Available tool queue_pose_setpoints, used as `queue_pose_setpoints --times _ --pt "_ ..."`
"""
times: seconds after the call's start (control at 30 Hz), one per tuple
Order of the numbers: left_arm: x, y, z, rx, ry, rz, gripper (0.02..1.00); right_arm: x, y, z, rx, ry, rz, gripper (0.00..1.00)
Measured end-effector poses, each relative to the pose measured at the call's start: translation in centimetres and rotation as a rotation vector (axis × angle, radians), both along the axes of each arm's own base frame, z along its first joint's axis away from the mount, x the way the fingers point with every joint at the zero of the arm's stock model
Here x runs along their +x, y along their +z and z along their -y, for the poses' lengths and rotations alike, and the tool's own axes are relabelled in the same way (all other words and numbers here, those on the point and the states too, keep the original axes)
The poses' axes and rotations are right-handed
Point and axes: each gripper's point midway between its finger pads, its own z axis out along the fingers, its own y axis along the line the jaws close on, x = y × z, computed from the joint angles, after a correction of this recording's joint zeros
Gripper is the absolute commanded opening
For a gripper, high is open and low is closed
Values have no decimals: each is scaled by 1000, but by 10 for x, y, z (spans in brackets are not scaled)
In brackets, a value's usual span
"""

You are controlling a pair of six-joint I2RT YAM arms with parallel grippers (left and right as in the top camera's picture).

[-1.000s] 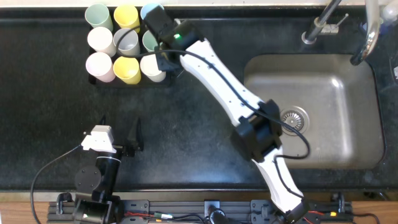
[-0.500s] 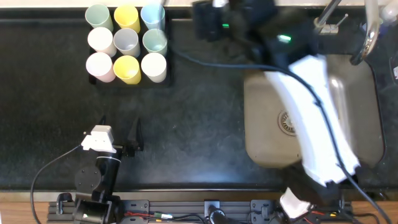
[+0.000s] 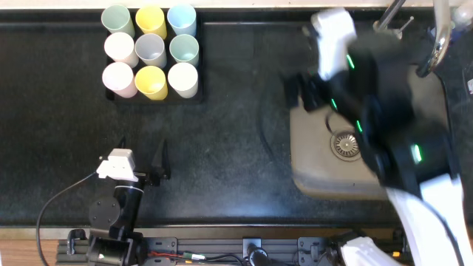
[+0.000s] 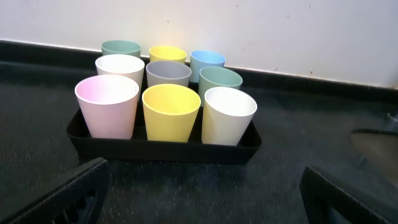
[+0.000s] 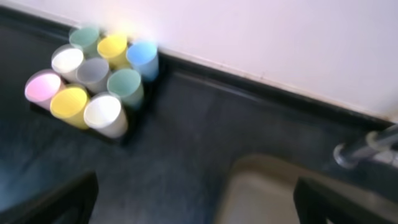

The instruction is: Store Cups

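Cups: nine cups [image 3: 151, 50] stand upright in three rows of three and fill every place in the tray. The blue cup [image 3: 181, 16] is at the tray's 1 o'clock corner.
Tray: the black tray [image 4: 163, 150] sits at 11 o'clock on the dark counter [image 3: 236, 162], close to the back wall.
Right arm: one second ago it was reaching over the 1 to 3 o'clock side of the tray. Now it has swung away to 3 o'clock and is above the sink [image 3: 314, 166].
Right gripper: the right gripper [image 5: 196, 182] has its jaws spread wide with nothing between them, and it is well apart from the cups.
Left gripper: the left gripper [image 4: 205, 168] is parked at 7 o'clock and faces the tray. Its jaws are also spread and empty, and it has not moved.
Meaning for the task: I judge that the last cup is placed and released, so the storing looks complete and the right arm is only retreating.
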Motion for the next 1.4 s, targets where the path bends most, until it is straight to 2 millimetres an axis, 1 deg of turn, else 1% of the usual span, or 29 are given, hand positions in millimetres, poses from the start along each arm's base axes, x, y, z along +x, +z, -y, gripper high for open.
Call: queue_pose_setpoints --times 0.13,0.2,0.37,0.47,0.6,0.73,0.9,1.03,1.13,1.27,1.4 --pt "0 0 0 0 0 0 1000 -35 -15 32 57 -51 134 998" --pt "0 0 0 0 0 0 1000 -49 -26 41 80 -58 190 996" --pt "0 0 0 0 0 0 1000 -79 -58 46 132 -39 343 996" --pt "0 0 0 0 0 0 1000 -88 -68 46 158 -26 439 998" --pt "0 0 0 0 1 0 1000 -87 -72 49 186 -31 590 998" --pt "0 0 0 0 0 -1 1000 -81 -87 52 200 -43 688 998" --pt "0 0 0 0 1 0 1000 -74 -119 51 197 -43 692 996" --pt "0 0 0 0 1 0 1000 -77 -140 52 197 -41 708 996" --pt "0 0 0 0 0 0 1000 -79 -161 53 187 -46 667 998" --pt "0 0 0 0 0 -1 1000 -78 -170 56 174 -64 631 998" --pt "0 0 0 0 0 0 1000 -75 -182 66 146 -128 590 996"
